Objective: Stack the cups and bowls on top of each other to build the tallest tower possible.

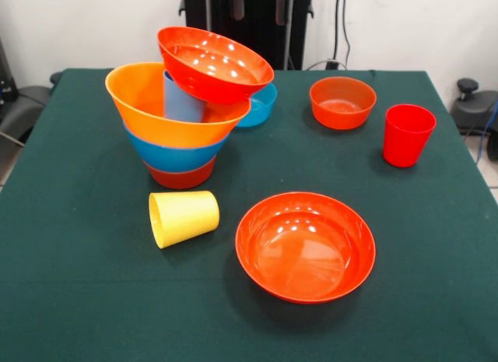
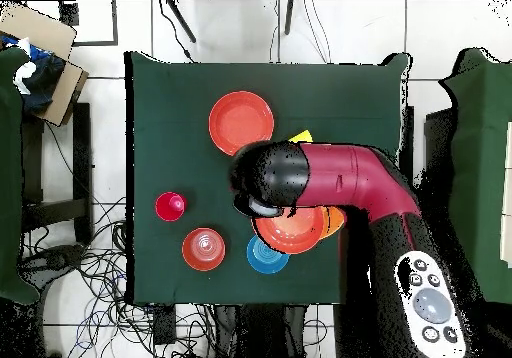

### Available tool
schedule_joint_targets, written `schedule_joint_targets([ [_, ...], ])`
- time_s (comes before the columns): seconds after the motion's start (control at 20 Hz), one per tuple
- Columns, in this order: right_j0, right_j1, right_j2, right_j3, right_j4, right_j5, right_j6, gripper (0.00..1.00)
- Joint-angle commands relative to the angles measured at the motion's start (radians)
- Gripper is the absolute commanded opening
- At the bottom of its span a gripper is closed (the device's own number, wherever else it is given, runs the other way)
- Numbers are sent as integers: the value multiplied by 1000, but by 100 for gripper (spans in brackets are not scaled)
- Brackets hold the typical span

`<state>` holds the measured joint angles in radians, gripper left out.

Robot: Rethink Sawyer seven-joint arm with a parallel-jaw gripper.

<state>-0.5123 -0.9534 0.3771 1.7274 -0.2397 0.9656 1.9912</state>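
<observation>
standing at the green-clothed table's (image 1: 78, 300) left in the front view: the tower (image 1: 180, 121), a small red-orange bowl under a large blue bowl under the huge orange plastic bowl (image 1: 148, 105), holding a light blue tumbler (image 1: 180, 101) with a wide red-orange bowl (image 1: 214, 64) tilted on top. yellow plastic tumbler (image 1: 184, 216) on its side just in front. overhead view: red and black arm (image 2: 340, 179) covers only the tower's edge; claw hidden, cannot tell its state.

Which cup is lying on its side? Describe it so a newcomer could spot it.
Start at the tall nested tower of bowls on the green table. Just in front of it lies a yellow tapered plastic cup. Unlike the upright red plastic cup, it is tipped over.
</observation>
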Motion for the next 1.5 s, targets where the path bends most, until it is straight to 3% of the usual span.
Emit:
schedule_joint_targets([
  [0.05, 71, 103, 49, -77, -25, 35, -20, 100],
  [0.3, 105, 219, 44, -161, -41, -28, -16, 100],
  [1.05, 126, 373, 39, -214, -45, -216, -21, 100],
  [1.5, 127, 276, 12, -131, -24, -183, 3, 100],
])
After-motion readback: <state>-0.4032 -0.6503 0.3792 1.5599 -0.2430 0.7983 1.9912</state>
